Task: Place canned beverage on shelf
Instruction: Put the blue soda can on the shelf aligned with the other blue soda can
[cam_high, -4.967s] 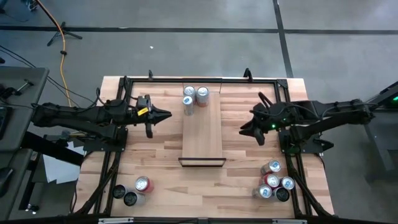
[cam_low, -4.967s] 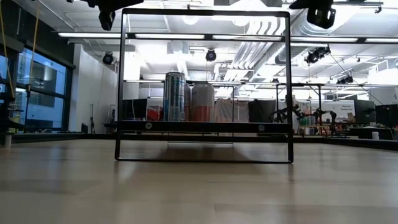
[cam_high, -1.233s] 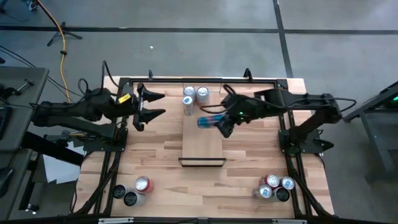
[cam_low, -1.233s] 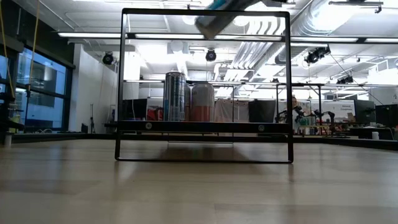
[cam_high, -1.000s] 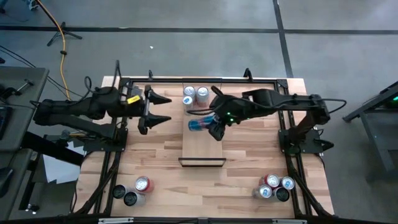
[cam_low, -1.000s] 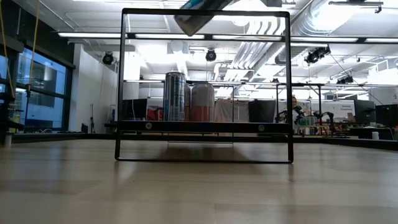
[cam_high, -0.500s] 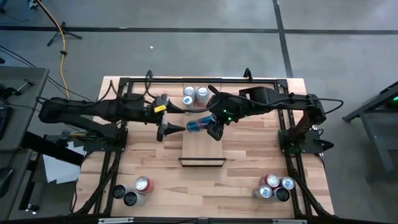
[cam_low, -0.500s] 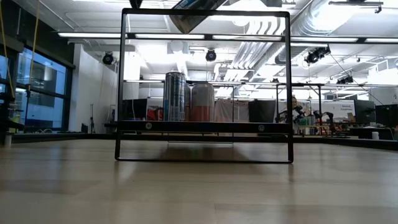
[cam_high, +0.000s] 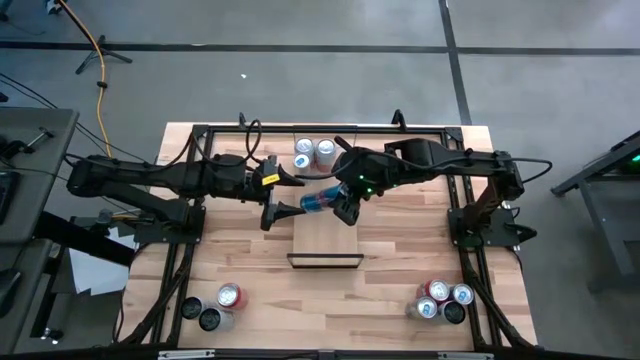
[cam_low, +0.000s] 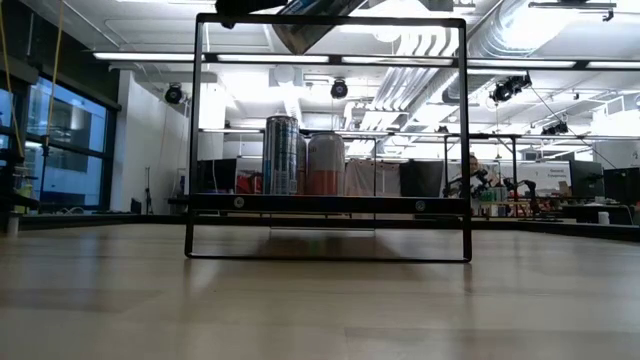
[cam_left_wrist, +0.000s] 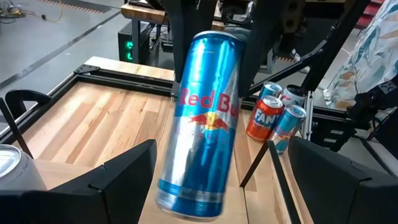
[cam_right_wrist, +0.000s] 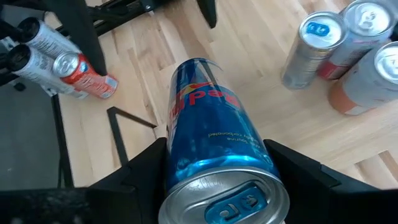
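Note:
A blue and silver Red Bull can (cam_high: 318, 200) hangs tilted in the air over the light-wood shelf plank (cam_high: 325, 235). My right gripper (cam_high: 343, 203) is shut on it. My left gripper (cam_high: 283, 195) is open, reaching in from the table's left. In the left wrist view its two fingers (cam_left_wrist: 124, 177) stand on either side of the can's lower end (cam_left_wrist: 189, 193) with gaps between. Three cans (cam_high: 314, 153) stand upright on the shelf's far end. The low view shows them (cam_low: 303, 155) behind the shelf's black frame (cam_low: 192, 140), with the held can (cam_low: 312, 28) at the top. My right gripper pinches the can's round side just below its tab end (cam_right_wrist: 177, 158) between its two fingers (cam_right_wrist: 134, 177). The fingers slant down from the table's right and lie roughly along the can. The can is lifted clear above the shelf, tilted, its bottom end toward the left gripper.
A few cans (cam_high: 213, 305) stand at the table's near left corner and several more (cam_high: 440, 298) at the near right corner. A black frame (cam_high: 300, 128) runs along the table's edges. The near half of the shelf plank is bare.
My left gripper has moved toward the table's right and slightly down, up to the held can, so its open fingers now flank the can's bottom end. My right gripper has kept the can tilted over the shelf in nearly the same place.

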